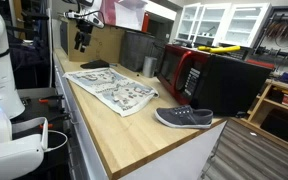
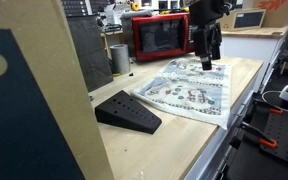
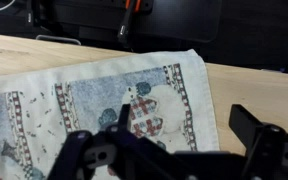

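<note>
A patterned cloth [image 1: 109, 93] with snowman prints lies flat on the wooden counter [image 1: 134, 135], and it also shows in an exterior view [image 2: 189, 93]. My gripper [image 1: 82, 40] hangs in the air above the cloth's far end, and its dark body stands out over the cloth [image 2: 208, 50]. In the wrist view the gripper [image 3: 184, 112] is open, its two black fingers spread wide over the cloth [image 3: 94, 105] near the cloth's right hem. Nothing is between the fingers. The gripper does not touch the cloth.
A grey slip-on shoe [image 1: 184, 118] rests near the counter's front corner. A microwave with a red front [image 1: 179, 68] and a black body stands along the back. A black wedge [image 2: 127, 112] lies beside the cloth, with a metal can [image 2: 119, 58] behind it.
</note>
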`<state>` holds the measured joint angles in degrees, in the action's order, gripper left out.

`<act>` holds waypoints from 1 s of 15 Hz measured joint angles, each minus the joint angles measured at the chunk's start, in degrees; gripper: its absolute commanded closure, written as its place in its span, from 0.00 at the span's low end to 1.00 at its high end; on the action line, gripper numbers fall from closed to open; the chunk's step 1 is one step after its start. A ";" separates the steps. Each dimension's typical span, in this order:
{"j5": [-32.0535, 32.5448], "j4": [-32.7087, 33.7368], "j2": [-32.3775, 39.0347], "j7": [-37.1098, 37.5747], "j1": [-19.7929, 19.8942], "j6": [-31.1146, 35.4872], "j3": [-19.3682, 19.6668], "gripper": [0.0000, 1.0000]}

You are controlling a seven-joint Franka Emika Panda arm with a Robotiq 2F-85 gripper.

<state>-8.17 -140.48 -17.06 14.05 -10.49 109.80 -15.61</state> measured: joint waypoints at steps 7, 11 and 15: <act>0.00 0.00 0.00 0.00 0.00 0.00 0.01 0.00; 0.09 0.00 -0.01 -0.43 -0.03 0.00 0.22 0.00; 0.15 -0.04 -0.74 -5.22 0.47 0.53 3.86 0.00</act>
<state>-8.03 -140.52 -17.80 8.82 -10.02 110.33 -11.75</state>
